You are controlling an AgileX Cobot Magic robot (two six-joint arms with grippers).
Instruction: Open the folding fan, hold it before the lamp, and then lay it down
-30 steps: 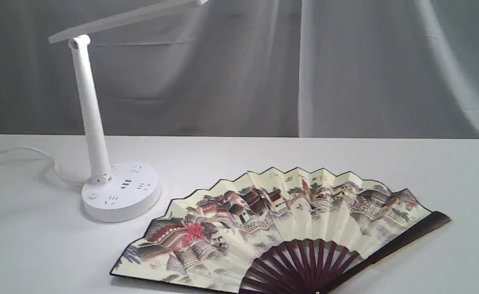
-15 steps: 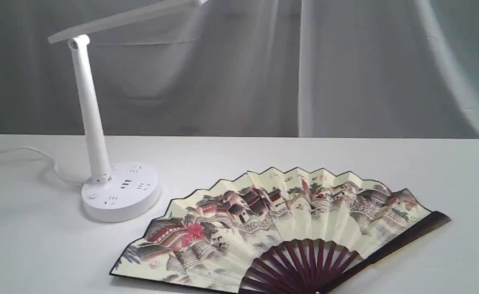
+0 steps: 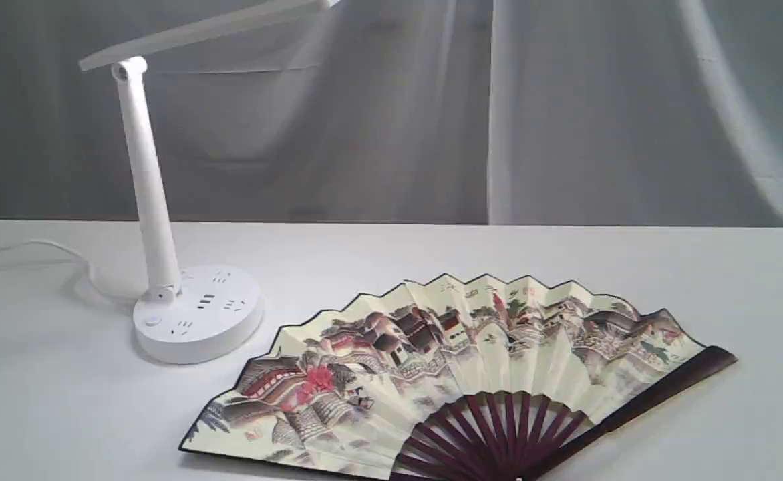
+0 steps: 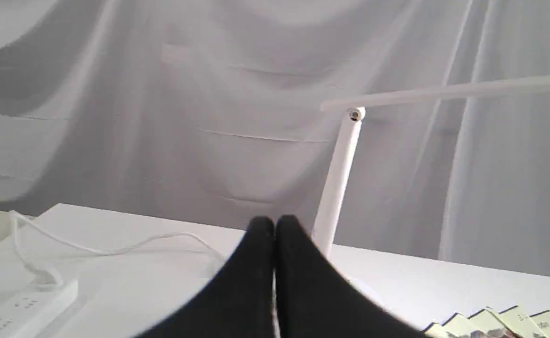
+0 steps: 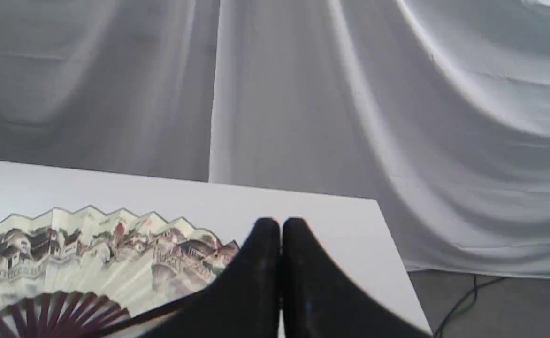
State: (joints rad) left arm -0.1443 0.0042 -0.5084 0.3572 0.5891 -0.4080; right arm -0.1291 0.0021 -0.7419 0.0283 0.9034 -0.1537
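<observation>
Jaws closed — folding fan [image 3: 472,361] apart

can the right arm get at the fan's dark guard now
Probably yes. The fan lies open on the table, its guard well below the right arm's shut jaws with nothing between; the lamp stands off at the fan's other end. The jaws must open first.

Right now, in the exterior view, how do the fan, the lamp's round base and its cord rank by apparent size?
1. Folding fan, though it lies nearest the camera.
2. Lamp base.
3. Cord, thin and partly cut off.
</observation>
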